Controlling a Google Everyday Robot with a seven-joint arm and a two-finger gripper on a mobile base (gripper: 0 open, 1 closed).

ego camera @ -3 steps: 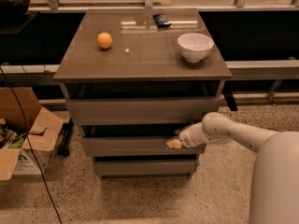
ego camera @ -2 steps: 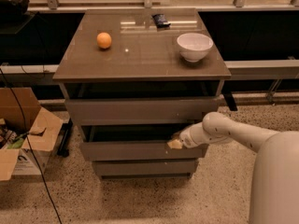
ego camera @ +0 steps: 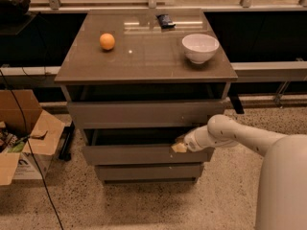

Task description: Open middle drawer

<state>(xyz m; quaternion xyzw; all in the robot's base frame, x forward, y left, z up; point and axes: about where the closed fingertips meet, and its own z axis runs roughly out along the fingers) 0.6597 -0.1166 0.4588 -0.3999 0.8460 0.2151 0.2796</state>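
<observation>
Camera view: gripper [ego camera: 180,146] at top edge of middle drawer [ego camera: 139,155], likely because front is handleless. Drawer partly out. Gripper aperture: cannot tell.

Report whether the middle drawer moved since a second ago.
Yes, slightly: the middle drawer slid further out, widening its gap below the top drawer; end effector at its top edge.

I see my gripper [ego camera: 180,146] at the middle drawer [ego camera: 139,155], upper right edge. Above, the orange [ego camera: 107,41] lies left of the bowl [ego camera: 200,47].
</observation>
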